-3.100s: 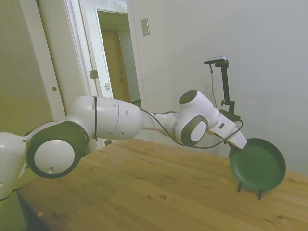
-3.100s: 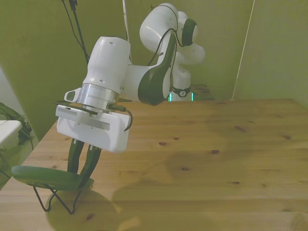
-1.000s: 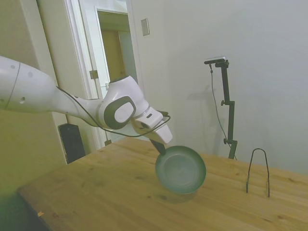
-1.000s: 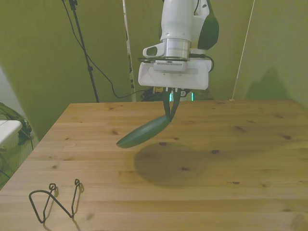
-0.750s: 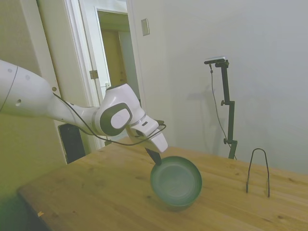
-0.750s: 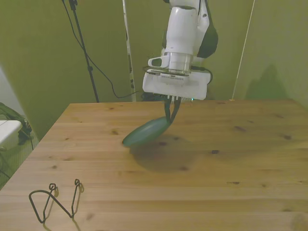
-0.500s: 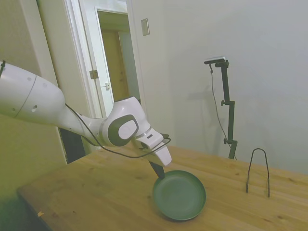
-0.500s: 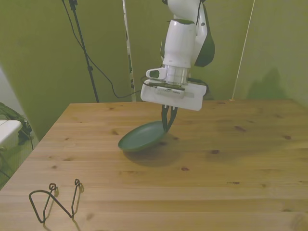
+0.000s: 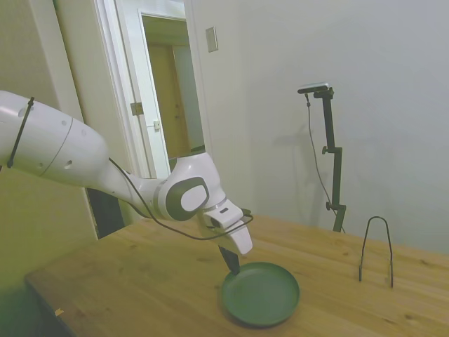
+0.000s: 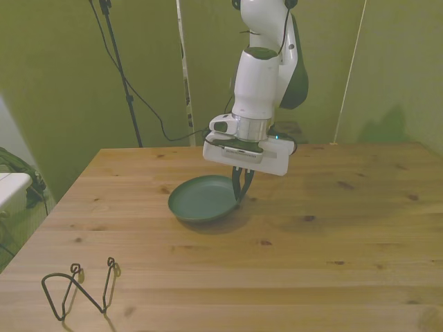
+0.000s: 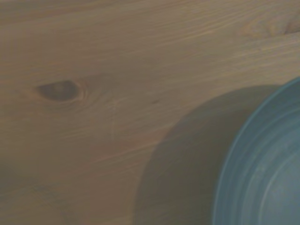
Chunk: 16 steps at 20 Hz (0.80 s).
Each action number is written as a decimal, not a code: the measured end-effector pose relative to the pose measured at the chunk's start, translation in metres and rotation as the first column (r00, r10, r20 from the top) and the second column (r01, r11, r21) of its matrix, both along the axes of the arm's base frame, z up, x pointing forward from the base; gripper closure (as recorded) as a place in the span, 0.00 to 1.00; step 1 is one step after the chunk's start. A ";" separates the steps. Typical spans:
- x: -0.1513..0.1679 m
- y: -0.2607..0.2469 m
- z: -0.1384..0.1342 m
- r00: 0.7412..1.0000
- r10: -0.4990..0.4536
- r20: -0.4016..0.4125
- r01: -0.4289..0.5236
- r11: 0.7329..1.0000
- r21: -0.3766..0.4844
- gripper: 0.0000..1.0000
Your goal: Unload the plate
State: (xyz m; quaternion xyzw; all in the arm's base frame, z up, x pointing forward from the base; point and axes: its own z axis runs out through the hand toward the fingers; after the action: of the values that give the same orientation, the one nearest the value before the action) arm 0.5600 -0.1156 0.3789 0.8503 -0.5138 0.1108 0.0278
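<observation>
One wire stand [image 10: 77,288] sits nearest the camera in the front view, well apart from the plate [image 10: 203,198], which lies almost flat on the table [image 10: 360,235] farther back. At the plate's right side, the gripper [image 10: 240,188] pinches its rim, fingers pressed together on it. If the fingers open while that rim is a touch raised, the plate could drop and rattle or skid; lifting away without opening would drag it.

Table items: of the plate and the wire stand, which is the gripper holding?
The dark green plate, gripped at its rim by the gripper; the wire stand stands apart.
</observation>
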 end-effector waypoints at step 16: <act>0.001 -0.006 0.006 1.000 -0.010 -0.001 0.010 1.000 0.011 0.00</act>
State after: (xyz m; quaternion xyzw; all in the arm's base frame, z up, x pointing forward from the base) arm 0.5612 -0.1221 0.3846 0.8479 -0.5186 0.1076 0.0241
